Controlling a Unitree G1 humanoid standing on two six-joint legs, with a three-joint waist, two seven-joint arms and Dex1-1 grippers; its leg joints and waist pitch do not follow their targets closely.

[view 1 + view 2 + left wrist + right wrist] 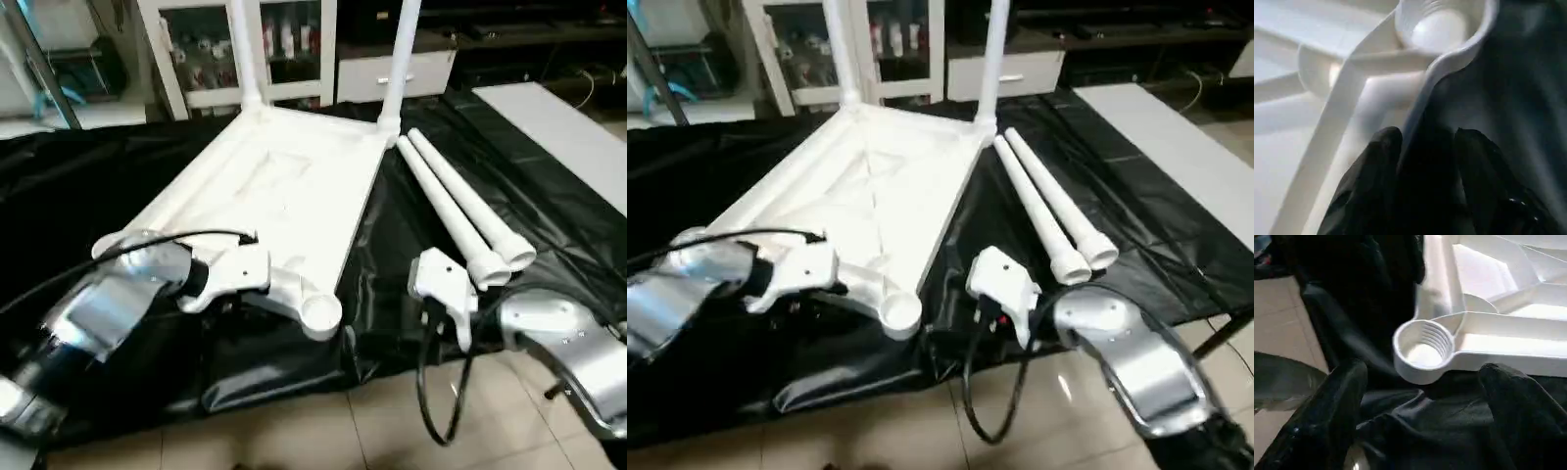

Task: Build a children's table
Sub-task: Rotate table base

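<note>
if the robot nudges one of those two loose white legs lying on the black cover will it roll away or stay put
The two loose legs are smooth round tubes, so a sideways nudge would probably roll one. The flared ends may make it curve rather than run straight. They lie side by side on the wrinkled black cover, which probably slows any roll. They look like hollow plastic, likely light and stiff.

head downward, wrists close, perhaps sharing socket (1422, 350)

We lose both mounted legs (242, 49) of the upturned table top (284, 186) at the head-view upper edge. The left end effector (1425, 147) covers the rim near the table top's front socket (1440, 24). Cabinet contents (284, 39) behind the table top are too blurred to identify.
</note>
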